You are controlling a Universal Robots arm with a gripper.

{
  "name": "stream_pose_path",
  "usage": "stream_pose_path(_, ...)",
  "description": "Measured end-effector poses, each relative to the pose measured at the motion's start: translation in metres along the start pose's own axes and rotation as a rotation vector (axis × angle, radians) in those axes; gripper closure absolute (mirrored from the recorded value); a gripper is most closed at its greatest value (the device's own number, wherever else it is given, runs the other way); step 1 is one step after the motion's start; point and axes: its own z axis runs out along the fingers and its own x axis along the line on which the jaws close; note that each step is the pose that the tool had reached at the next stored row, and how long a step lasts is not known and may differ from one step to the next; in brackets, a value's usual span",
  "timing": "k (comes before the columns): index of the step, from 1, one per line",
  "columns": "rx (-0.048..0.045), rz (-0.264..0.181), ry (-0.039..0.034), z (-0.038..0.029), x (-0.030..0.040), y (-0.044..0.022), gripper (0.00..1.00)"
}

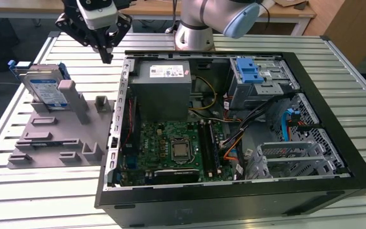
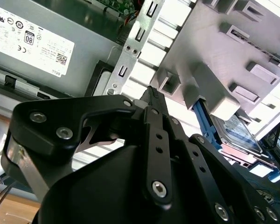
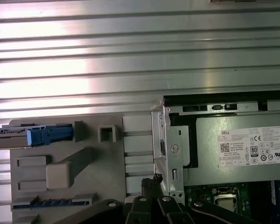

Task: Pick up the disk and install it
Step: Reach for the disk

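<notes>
A slatted metal table (image 1: 247,40) carries everything. At the exterior view's left, the disk (image 1: 46,90) stands on edge in a grey fixture (image 1: 55,143), beside a post. It looks rigid, dense for its size and shock-sensitive, with slick metal faces. Pinching across those faces at the exposed upper edge, inside the blue carrier, seems safest. Further right, the gripper (image 1: 106,56) hangs above the table, fingers drawn together on nothing, just beside the open computer case (image 1: 335,143).
</notes>
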Motion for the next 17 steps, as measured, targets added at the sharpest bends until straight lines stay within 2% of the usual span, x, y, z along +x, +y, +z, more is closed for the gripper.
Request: stream_pose_path(17,-0.0001,0.000,-0.0001,0.0019,0.0104,0.0033,0.89)
